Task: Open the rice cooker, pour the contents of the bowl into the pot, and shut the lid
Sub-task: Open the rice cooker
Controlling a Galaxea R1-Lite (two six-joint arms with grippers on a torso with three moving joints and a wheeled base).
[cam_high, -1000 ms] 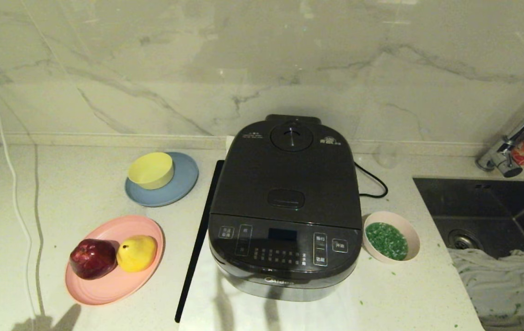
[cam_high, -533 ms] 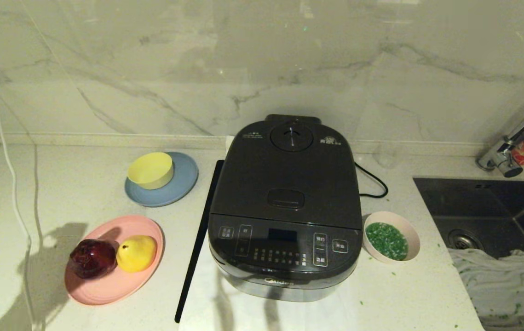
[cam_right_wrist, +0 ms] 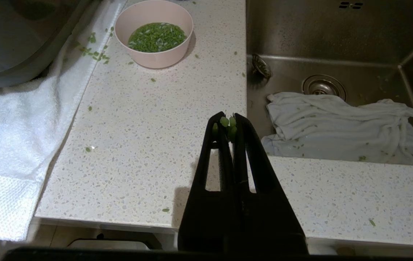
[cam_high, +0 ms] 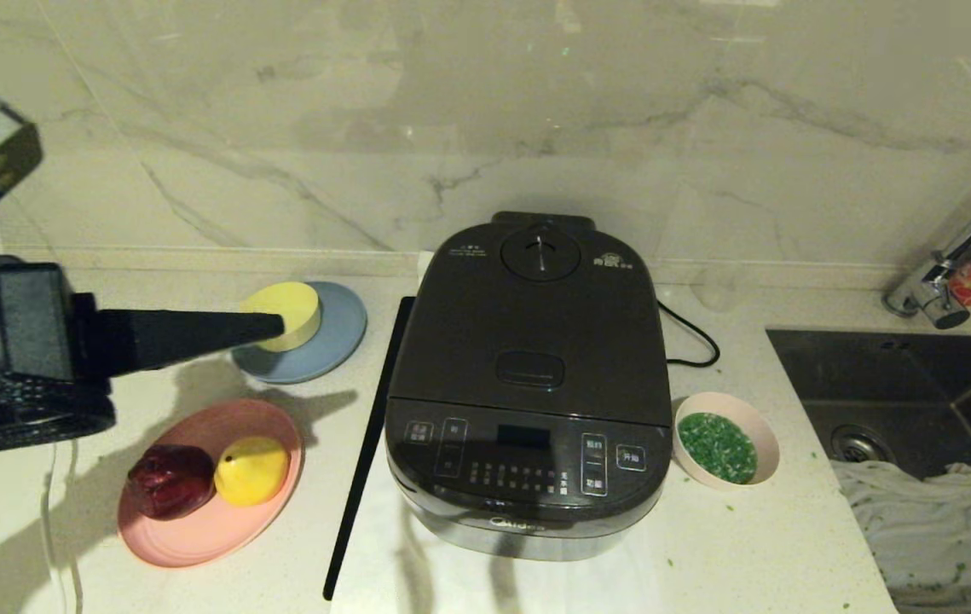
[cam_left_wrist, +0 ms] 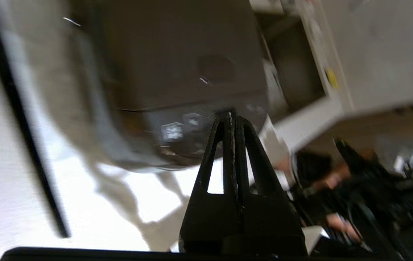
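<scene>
Worktop runs wall to wall w/ a steel sink at the robot's right, a crumpled white cloth lying in it. Rice cooker sits mid-counter on a white towel, lid down flat & closed, so the pot isn't visible; front panel faces the robot. Left arm comes in from the left edge, held above the counter, w/ the left gripper pointing toward the cooker, tip overlapping the yellow bowl in head view; its fingers are pressed together, nothing between them. Right gripper isn't in head view; wrist cam shows it hovering over the counter edge near the sink, tips pressed together w/ a few green bits stuck at the ends. Pink plate at front left carries a dark red fruit touching a yellow fruit. Blue plate behind it holds the yellow bowl. Pink bowl stands upright just beside the cooker's front right corner, b/w cooker & sink, w/ the contents, chopped green bits, inside. A few stray green bits lie on the counter & towel around the bowl
</scene>
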